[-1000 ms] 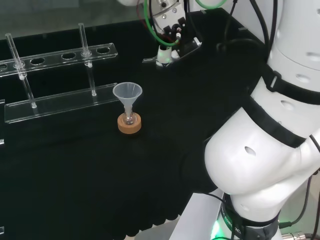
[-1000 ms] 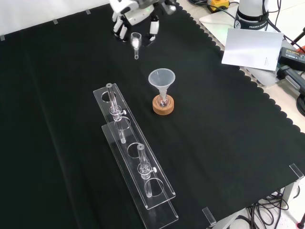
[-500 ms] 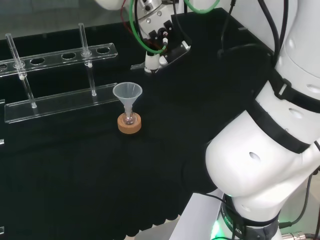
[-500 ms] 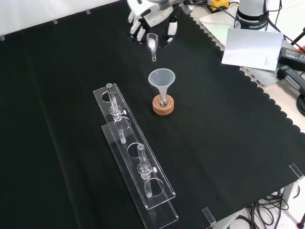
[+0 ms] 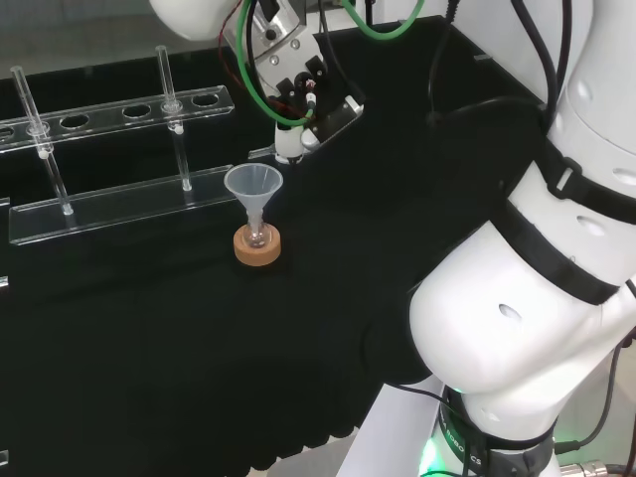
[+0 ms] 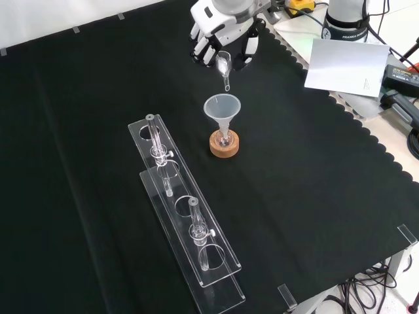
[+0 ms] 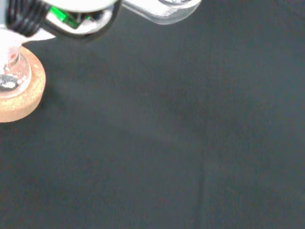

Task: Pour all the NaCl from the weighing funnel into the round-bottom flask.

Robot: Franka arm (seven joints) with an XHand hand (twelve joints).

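Now hand [image 6: 226, 29] w/ fingers curled, pinching weighing funnel [image 6: 224, 67], stem pointing down, just above rim of plastic funnel [image 6: 222, 108] in front view. That funnel sits in neck of round-bottom flask [image 7: 9, 78] on cork ring [image 6: 224, 145]. Test-tube rack [image 6: 186, 216] nearby, to left in front view
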